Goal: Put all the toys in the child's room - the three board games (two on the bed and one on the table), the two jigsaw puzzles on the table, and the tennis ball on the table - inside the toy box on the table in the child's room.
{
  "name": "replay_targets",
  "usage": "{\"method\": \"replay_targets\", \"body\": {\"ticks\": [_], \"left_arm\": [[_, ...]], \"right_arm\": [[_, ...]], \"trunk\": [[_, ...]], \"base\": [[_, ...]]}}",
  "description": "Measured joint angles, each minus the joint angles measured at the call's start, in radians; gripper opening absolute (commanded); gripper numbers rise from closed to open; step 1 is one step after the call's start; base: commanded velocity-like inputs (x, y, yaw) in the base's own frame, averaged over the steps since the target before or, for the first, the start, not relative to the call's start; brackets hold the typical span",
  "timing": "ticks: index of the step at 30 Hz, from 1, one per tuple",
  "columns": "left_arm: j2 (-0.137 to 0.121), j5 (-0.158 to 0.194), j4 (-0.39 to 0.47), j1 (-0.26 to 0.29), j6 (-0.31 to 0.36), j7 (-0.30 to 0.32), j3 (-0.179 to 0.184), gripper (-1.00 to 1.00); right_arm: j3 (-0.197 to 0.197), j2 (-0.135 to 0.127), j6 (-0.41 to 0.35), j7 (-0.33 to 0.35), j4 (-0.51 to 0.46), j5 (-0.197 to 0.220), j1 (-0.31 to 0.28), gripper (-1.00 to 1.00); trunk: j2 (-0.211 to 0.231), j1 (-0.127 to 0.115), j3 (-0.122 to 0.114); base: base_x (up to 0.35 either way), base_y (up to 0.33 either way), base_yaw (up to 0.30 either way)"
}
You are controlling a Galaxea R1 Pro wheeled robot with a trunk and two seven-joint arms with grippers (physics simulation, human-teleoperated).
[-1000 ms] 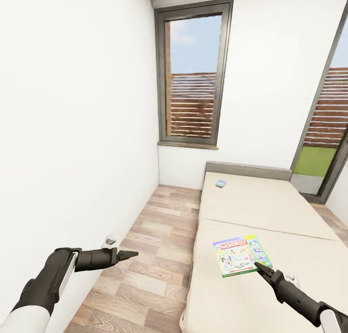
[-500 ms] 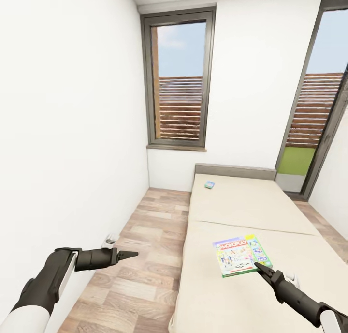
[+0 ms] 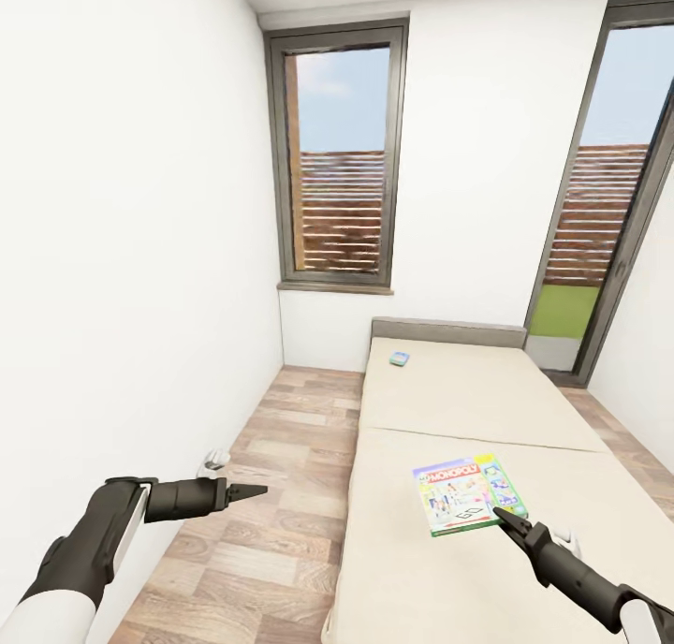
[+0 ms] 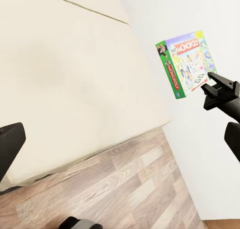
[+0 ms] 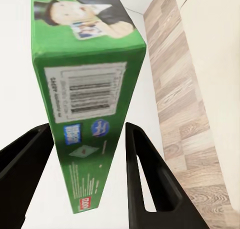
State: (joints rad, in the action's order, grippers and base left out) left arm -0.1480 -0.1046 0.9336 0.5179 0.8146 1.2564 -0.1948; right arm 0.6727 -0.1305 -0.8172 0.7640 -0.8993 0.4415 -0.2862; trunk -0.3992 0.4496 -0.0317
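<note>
Monopoly box [image 3: 466,494] hangs in the air above the near end of the bed [image 3: 449,401], pinched at one corner by the right claw [image 3: 501,515]. In the right wrist view its thin barcode edge [image 5: 87,114] stands between the two fingers [image 5: 150,184], and the bite seems shallow, with a sliver of gap on one side.

That is the main risk. A wide flat box held by a corner has most of its weight far from the grip, so a quick turn or a jolt of the base could make it pivot or slip out. It would then drop onto the mattress or, worse, onto the wood floor [image 3: 271,494] beside the bed. A knock of its free corner against the wall or a door frame on the way to the toy box would have the same effect.

The left claw [image 3: 255,490] is held out low over the floor, well apart from the box and carrying nothing. Its fingers are spread, as the left wrist view shows.

Farther up the mattress, near the grey headboard [image 3: 449,330], lies the small blue board game [image 3: 400,358], not yet collected. Reaching it with a loaded arm would mean leaning over the bed. Beyond stand a tall dark-framed window [image 3: 339,157] and a glazed door [image 3: 608,204] on the right.
</note>
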Motion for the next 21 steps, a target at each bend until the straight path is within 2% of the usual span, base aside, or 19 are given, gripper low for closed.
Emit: {"method": "replay_targets", "body": {"ticks": [9,16,21], "left_arm": [[-0.001,-0.006,0.000,0.003,0.007,0.002,0.004,1.00],[0.003,-0.064,-0.001,0.004,0.015,0.001,0.000,1.00],[0.003,-0.073,-0.005,0.005,0.025,-0.006,-0.001,1.00]], "right_arm": [[0.000,-0.001,0.001,-0.002,0.000,-0.002,0.000,-1.00],[0.001,-0.001,0.002,-0.004,0.000,-0.002,-0.001,-1.00],[0.002,-0.002,0.000,-0.005,0.000,-0.001,-0.001,-1.00]], "trunk": [[0.000,0.000,0.000],[0.000,0.000,0.000],[0.000,0.000,-0.003]], "base": [[0.000,0.000,0.000],[0.000,0.000,-0.018],[0.000,0.000,-0.206]]}}
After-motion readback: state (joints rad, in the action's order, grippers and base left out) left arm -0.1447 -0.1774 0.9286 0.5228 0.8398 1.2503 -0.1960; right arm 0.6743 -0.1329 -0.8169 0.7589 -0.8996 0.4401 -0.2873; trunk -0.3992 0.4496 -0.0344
